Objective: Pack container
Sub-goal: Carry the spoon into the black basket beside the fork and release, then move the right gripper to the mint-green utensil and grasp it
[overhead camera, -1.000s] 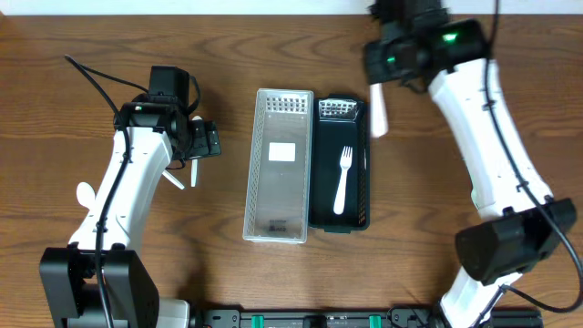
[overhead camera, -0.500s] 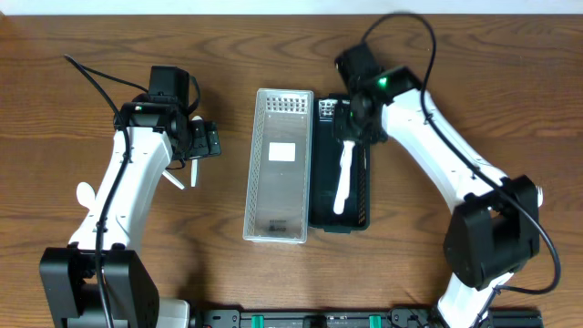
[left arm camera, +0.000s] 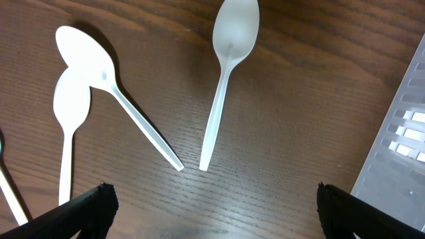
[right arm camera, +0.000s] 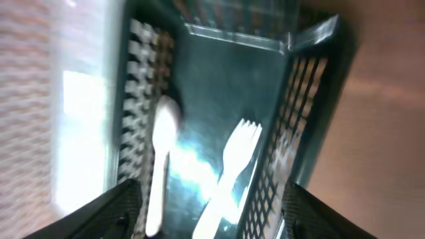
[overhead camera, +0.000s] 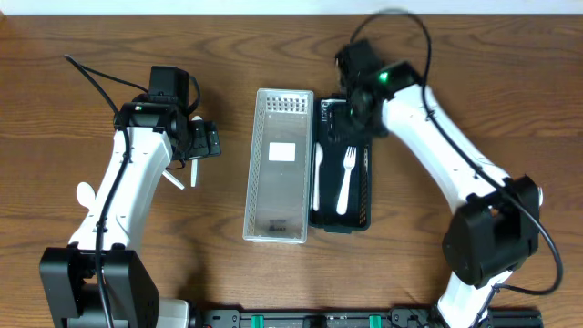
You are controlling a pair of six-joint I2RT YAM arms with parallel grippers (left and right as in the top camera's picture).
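Observation:
The black mesh container (overhead camera: 364, 196) holds a white fork (overhead camera: 344, 179) and a white spoon (overhead camera: 317, 179) side by side. My right gripper (overhead camera: 353, 107) is open and empty above the container's far end. In the right wrist view the spoon (right arm camera: 159, 159) and fork (right arm camera: 231, 166) lie below between my fingers (right arm camera: 109, 211), and my gripper (right arm camera: 212, 222) holds nothing. My left gripper (overhead camera: 202, 141) is open and empty over the table at the left. Its wrist view shows my gripper (left arm camera: 212, 226) above three white spoons: one (left arm camera: 227, 73), a second (left arm camera: 113, 93) and a third (left arm camera: 70, 126).
A silver-grey perforated tray (overhead camera: 280, 164) lies directly left of the black container, and its edge shows in the left wrist view (left arm camera: 405, 133). Loose white spoons (overhead camera: 180, 175) lie on the wooden table by my left arm.
My right arm swung in from the far right with a white spoon, came over the black container and let go. The spoon now lies left of the fork. The left arm has not moved.

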